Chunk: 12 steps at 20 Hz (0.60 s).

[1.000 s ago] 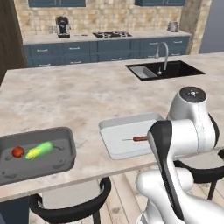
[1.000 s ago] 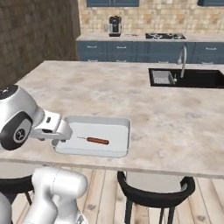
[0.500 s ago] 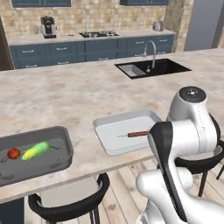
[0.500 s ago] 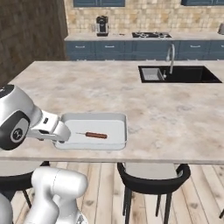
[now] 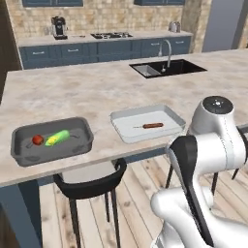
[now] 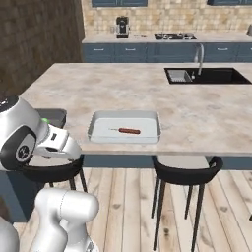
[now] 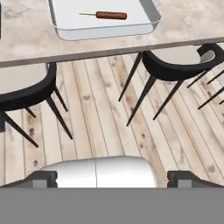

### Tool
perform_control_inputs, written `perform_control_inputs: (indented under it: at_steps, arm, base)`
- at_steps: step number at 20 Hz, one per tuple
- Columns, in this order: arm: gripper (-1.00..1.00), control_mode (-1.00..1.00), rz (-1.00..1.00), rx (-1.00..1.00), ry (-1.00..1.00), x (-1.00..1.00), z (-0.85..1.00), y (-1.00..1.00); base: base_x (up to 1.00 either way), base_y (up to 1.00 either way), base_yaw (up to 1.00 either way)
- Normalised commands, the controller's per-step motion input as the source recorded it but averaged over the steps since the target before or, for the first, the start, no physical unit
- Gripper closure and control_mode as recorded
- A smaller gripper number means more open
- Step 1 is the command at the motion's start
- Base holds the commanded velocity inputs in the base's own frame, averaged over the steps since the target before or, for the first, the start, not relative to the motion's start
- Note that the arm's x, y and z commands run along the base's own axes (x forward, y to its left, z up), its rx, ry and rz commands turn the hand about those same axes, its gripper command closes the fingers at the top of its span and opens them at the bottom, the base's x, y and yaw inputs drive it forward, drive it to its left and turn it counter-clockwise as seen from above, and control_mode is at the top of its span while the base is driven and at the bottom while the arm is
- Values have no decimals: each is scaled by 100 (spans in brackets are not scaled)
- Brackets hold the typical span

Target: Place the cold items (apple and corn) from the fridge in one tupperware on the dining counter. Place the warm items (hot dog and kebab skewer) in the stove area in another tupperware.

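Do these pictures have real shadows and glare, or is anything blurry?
Left base view: flat, even light, no glare; the dark grey plastic tub and the marble counter look soft. Right base view: faint shading under the white plastic tub. Hand view: sharp wooden floor, no cast shadows from the black stools.

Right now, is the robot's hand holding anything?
No, nothing. The gripper is open and empty, hanging over the wooden floor; the kebab skewer lies in the white tupperware.

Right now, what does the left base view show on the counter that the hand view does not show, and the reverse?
Left base view alone: the dark tupperware holding the apple and corn, and the sink. Hand view alone: nothing on the counter. Both share the light tupperware with the skewer inside, near the counter edge.
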Motion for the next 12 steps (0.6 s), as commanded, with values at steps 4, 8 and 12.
perform_control_inputs:
  at_steps: [4,8,12]
  arm:
    - [-100,100,0,0,0,0,0,0]
    - [-100,100,0,0,0,0,0,0]
    - [-100,100,0,0,0,0,0,0]
  base:
    - [-25,100,-3]
    - [-17,100,-3]
    - [-10,100,-4]
